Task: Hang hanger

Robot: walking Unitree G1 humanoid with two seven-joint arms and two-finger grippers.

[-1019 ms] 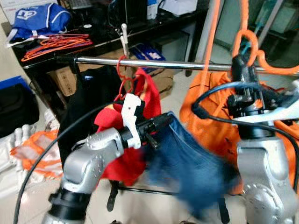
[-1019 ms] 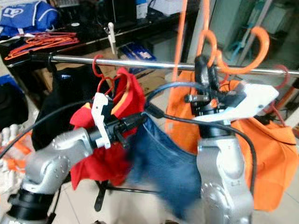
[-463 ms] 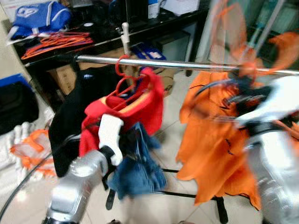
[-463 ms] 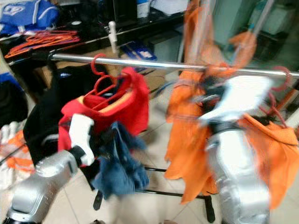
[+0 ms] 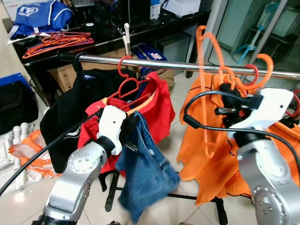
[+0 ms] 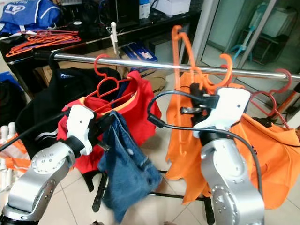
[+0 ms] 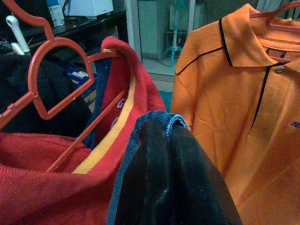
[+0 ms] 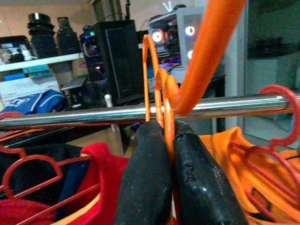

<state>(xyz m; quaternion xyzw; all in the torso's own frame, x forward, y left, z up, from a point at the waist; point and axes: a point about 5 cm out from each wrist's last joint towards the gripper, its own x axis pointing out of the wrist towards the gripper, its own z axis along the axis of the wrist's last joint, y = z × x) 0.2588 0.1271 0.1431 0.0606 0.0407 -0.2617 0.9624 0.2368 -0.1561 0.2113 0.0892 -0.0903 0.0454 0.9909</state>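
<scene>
Jeans (image 5: 147,173) now off orange hanger (image 5: 211,70); left hand (image 5: 129,133) clamped on jeans, right hand (image 8: 171,154) clamped on hanger below rail (image 5: 168,64). Hanging not done.

- I see a metal rail (image 5: 164,64) running across, carrying a red hanger (image 5: 127,79) with a red shirt (image 5: 157,105), a black garment (image 5: 79,101) and an orange polo (image 5: 206,140).
- Behind, the dark counter (image 5: 117,40) holds orange hangers (image 5: 54,43) and a blue bag (image 5: 40,16).
- On the tiled floor (image 5: 23,197) lies a black bag (image 5: 16,105).
</scene>
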